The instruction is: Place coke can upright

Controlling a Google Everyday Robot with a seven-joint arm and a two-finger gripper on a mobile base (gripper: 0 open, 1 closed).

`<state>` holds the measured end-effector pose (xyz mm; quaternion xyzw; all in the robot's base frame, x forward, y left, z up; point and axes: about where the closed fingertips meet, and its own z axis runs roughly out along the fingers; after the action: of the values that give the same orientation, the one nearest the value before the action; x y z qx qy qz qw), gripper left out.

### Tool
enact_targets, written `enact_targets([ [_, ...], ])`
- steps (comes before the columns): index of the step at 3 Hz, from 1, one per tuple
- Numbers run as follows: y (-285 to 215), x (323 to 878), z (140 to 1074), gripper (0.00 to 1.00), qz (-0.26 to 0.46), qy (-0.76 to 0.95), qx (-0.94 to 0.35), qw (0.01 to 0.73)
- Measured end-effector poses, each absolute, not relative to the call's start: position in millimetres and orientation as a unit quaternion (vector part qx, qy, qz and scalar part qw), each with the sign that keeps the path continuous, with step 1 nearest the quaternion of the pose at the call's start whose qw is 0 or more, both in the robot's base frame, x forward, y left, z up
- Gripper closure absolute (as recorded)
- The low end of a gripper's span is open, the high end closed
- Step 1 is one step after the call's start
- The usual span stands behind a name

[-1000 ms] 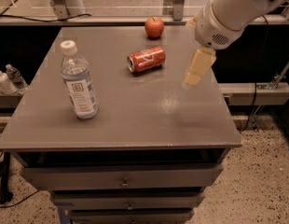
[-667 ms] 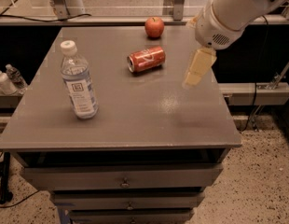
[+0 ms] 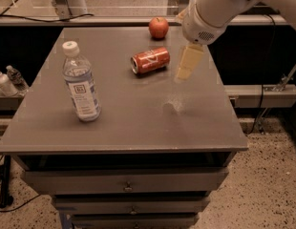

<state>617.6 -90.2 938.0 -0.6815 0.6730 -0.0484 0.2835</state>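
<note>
The coke can is red with white lettering and lies on its side on the grey table, toward the back middle, its silver end facing left. My gripper hangs from the white arm just to the right of the can, a little above the tabletop and apart from the can. It holds nothing that I can see.
A clear water bottle with a white cap stands upright on the left of the table. A red apple sits at the back edge behind the can. Drawers run below the front edge. Small bottles stand on a ledge at the far left.
My gripper has moved a little to the left, closer to the can. The can, the bottle and the apple have not moved.
</note>
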Motion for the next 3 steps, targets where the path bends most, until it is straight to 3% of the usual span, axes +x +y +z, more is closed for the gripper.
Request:
enact_targets([
  [3, -20.4, 678.9, 905.9, 0.00, -0.053, 0.596, -0.757, 0.262],
])
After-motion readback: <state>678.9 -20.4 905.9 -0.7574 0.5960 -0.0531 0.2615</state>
